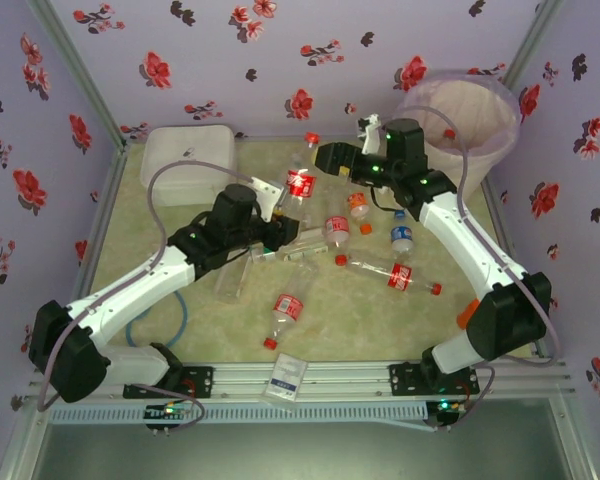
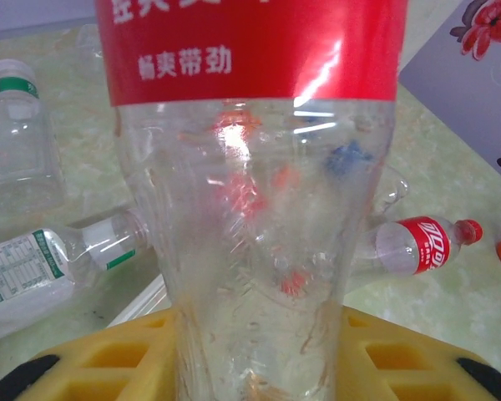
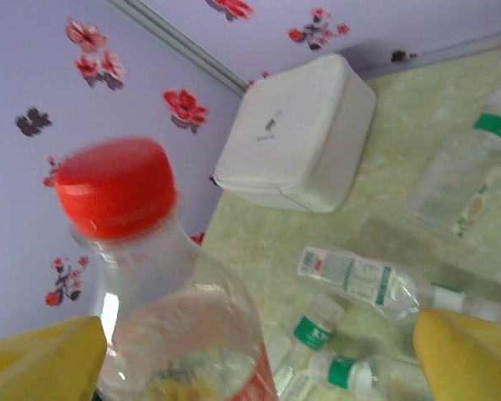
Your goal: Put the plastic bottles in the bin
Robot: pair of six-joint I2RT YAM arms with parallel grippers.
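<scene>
Floral walls (image 1: pixel 400 25), bin (image 1: pixel 492 140) overhead; right wrist: red-capped bottle (image 3: pixel 179 326).

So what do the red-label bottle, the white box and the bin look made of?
The bottle looks thin clear plastic, glossy: things show through, highlights on its dented wall. The box seems opaque white plastic, matte, with rounded moulded edges. The bin is probably translucent pinkish plastic, with a crinkled thin liner inside.

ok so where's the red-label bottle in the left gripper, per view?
Top external: red-label bottle just above centre.
Left wrist: dead centre, close up, label at top.
Right wrist: lower left foreground, red cap up.
Shared landmark: flowered wall, behind in top external, upper right in left wrist, upper left in right wrist.
</scene>
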